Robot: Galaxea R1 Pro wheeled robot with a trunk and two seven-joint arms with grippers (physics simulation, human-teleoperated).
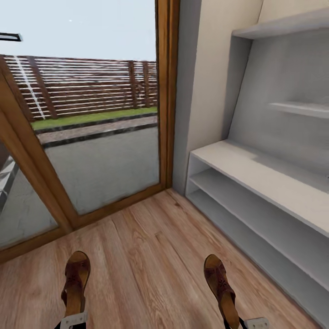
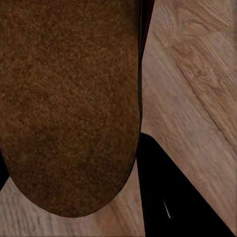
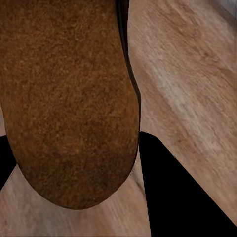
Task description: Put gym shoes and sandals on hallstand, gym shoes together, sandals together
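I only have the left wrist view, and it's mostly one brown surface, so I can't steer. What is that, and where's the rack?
Observer: That's a brown sandal seen close up. In the head view this left sandal sticks forward from your left gripper, over the wood floor.
Operator: What about the right arm?
Observer: The right gripper carries the right sandal the same way, toe pointing forward.
Operator: And the rack?
Observer: The hallstand runs along the wall ahead on your right, with its open shelves facing the floor beyond the right sandal.
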